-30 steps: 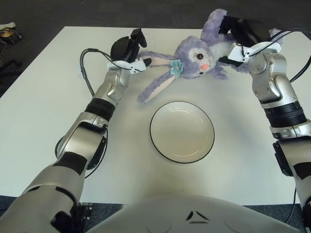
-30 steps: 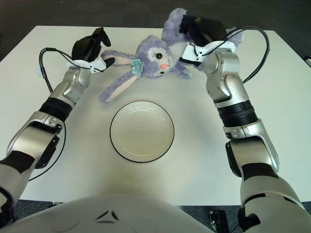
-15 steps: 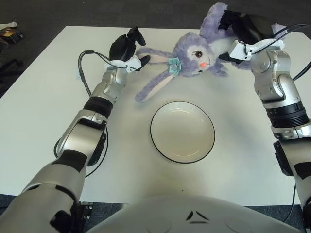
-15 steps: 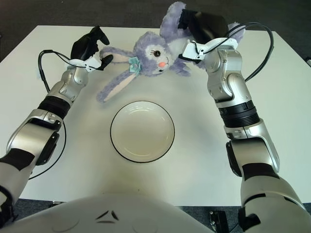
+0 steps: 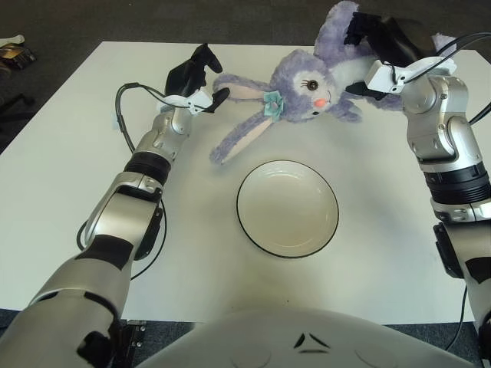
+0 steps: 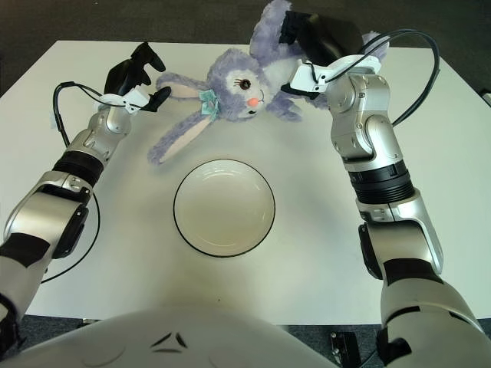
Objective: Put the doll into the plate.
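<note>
1. Left eye view: right hand [image 5: 377, 40] clamps purple bunny doll's [image 5: 307, 80] body at far table [image 5: 61, 176] edge; left hand [image 5: 193, 77], fingers spread, holds nothing, beside ear tip.
2. Right eye view: plate [image 6: 224, 207] sits empty nearer robot; lift doll w/ ears clear, centre over rim before release.

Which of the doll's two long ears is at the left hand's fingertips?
The upper ear, stretched sideways to the left hand. The other ear droops toward the plate, touching no hand.
</note>
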Available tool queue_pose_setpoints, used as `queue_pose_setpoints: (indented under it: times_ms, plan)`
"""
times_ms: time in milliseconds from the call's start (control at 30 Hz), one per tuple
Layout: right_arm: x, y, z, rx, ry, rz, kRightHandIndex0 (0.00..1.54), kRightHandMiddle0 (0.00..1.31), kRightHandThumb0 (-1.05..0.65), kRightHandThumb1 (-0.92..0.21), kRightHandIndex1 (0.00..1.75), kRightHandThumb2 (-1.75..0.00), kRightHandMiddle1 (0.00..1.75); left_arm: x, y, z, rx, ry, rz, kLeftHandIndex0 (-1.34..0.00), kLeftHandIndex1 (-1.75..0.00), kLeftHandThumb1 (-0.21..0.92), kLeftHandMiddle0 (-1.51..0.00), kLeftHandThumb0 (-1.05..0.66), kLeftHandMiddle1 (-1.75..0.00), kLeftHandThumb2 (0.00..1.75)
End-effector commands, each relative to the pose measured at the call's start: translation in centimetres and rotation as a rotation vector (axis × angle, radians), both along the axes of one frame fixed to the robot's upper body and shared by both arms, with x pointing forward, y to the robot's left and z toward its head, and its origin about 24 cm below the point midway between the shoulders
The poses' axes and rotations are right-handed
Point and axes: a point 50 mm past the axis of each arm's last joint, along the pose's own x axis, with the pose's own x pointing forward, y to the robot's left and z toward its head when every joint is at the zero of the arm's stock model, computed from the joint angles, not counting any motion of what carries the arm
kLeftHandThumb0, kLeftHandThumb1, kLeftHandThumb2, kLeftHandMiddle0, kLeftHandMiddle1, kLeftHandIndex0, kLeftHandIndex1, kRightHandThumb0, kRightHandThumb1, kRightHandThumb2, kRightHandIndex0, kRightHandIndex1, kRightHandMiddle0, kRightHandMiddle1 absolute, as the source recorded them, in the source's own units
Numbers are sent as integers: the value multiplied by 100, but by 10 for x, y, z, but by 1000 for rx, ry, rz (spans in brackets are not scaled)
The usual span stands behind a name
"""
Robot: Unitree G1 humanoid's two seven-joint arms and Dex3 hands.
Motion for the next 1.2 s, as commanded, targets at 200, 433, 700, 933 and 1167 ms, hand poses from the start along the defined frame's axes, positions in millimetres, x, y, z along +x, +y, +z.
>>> queue_pose_setpoints:
  times_ms: [200,433,700,933,1167]
  plan:
    - [-15,1,3,21,38,9,82,102,58,-7,175,-162,175,-13,13,8,-107,-25,-91,-24,-175,53,-60,0,-149,99]
    - [-21,6,2,15,78,36,83,104,59,-6,175,-163,175,-19,17,12,-190,-23,-105,-28,-175,56,-40,-1,-168,102]
    - [-29,9,2,60,148,104,82,105,58,-7,175,-162,175,-27,25,13,-322,6,-122,-23,-175,75,-45,-13,-170,79]
    - [-35,9,-4,122,182,166,81,105,58,-7,175,-161,175,-42,35,13,-347,-31,-161,-19,-175,91,-79,-33,-161,55]
    - [-38,10,-11,129,192,186,81,107,58,-8,175,-161,175,-64,37,11,-330,-81,-174,-20,-175,92,-83,-35,-161,53]
